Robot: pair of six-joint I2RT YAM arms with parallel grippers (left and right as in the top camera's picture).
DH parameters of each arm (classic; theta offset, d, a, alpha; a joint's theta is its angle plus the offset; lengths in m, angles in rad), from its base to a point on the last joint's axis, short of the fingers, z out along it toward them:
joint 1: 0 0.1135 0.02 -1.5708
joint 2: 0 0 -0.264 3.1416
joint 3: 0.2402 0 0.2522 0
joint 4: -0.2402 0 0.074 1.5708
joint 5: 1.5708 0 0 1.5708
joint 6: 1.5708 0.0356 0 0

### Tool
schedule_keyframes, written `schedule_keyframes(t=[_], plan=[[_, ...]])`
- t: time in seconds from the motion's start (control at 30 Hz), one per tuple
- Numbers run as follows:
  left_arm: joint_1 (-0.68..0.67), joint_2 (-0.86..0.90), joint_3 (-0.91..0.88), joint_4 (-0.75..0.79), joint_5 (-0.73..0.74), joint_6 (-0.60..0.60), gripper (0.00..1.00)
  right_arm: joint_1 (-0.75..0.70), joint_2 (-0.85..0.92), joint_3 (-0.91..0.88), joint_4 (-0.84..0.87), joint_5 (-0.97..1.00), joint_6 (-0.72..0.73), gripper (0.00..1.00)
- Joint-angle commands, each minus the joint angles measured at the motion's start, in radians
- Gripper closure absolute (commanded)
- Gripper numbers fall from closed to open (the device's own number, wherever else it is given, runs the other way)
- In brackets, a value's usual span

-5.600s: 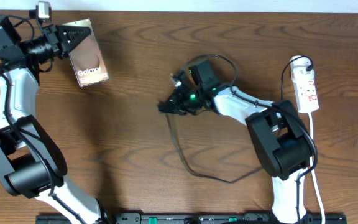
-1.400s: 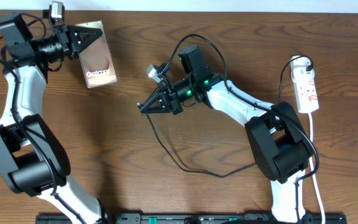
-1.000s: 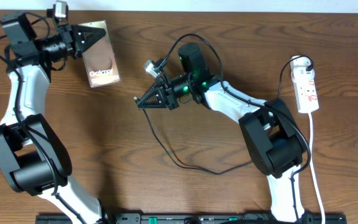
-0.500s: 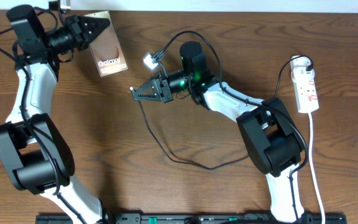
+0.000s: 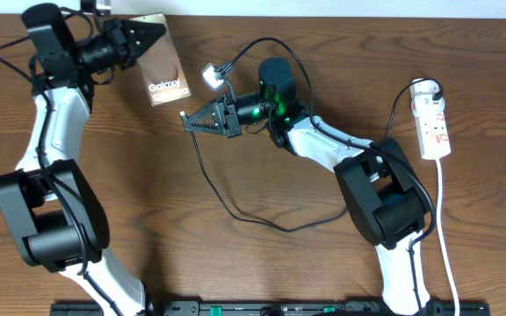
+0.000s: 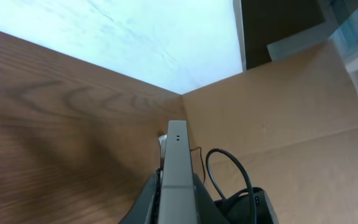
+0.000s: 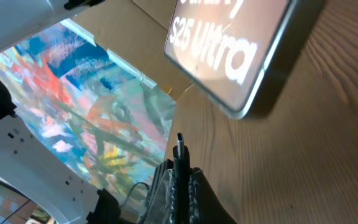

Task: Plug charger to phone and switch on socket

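My left gripper (image 5: 152, 33) is shut on the top end of the phone (image 5: 166, 72), a brown slab with white "Galaxy" lettering, held at the table's far left. In the left wrist view the phone (image 6: 177, 165) shows edge-on between my fingers (image 6: 149, 198). My right gripper (image 5: 187, 119) is shut on the charger's plug and points left, just below and right of the phone. The thin black cable (image 5: 279, 229) trails down in a loop. In the right wrist view the plug tip (image 7: 179, 148) stands apart from the phone's lower edge (image 7: 238, 59). The white socket (image 5: 434, 123) lies at the far right.
The socket's white cord (image 5: 444, 237) runs down the right side past the right arm's base (image 5: 393, 211). The left arm's base (image 5: 162, 312) stands at the lower left. The table's far edge (image 5: 341, 17) is just behind the phone.
My left gripper has carried the phone right and towards the far edge. My right gripper has moved left and up with the plug, and the gap between plug and phone has shrunk.
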Motion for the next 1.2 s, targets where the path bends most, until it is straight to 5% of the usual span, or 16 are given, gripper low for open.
schedule_keyframes(t=[0.0,0.53,0.83,1.17], plan=[[-0.003,-0.029,0.008,0.012,0.018,-0.016,0.92,0.006,0.002,0.004,0.011,0.009,0.023,0.99],[-0.003,0.091,0.008,0.041,0.055,-0.009,0.93,0.006,0.002,0.004,0.054,0.013,0.047,0.99],[-0.002,0.091,0.008,0.243,0.051,-0.211,0.93,0.006,0.002,0.004,0.05,0.024,0.048,0.99],[-0.005,0.091,0.008,0.253,0.093,-0.237,0.93,0.004,0.002,0.004,0.043,0.077,0.104,0.99]])
